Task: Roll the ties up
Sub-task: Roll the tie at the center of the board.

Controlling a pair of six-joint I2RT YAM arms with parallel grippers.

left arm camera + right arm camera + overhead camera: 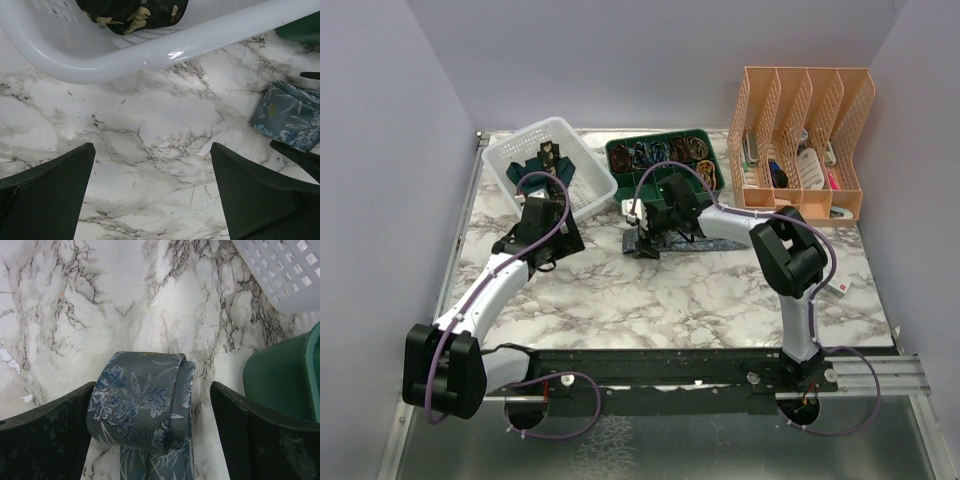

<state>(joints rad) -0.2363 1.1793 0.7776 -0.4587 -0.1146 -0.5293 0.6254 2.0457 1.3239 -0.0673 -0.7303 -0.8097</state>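
A blue-grey flowered tie (140, 405) lies on the marble table, its end rolled into a thick coil and its tail running toward the camera. My right gripper (152, 387) is open around that coil: the left finger (55, 430) touches it and the right finger (260, 435) stands apart. From above, the same tie (645, 244) shows under the right gripper (657, 226). A black-brown tie with gold pattern (135, 12) lies in the white basket (150, 55). My left gripper (152, 170) is open over bare marble just in front of the basket, and the blue-grey tie (287, 117) lies to its right.
The white basket (548, 165) stands tilted at the back left with dark ties in it. A green tray (665, 160) with rolled items sits at the back centre, close to the right gripper. An orange file rack (802, 140) stands at the back right.
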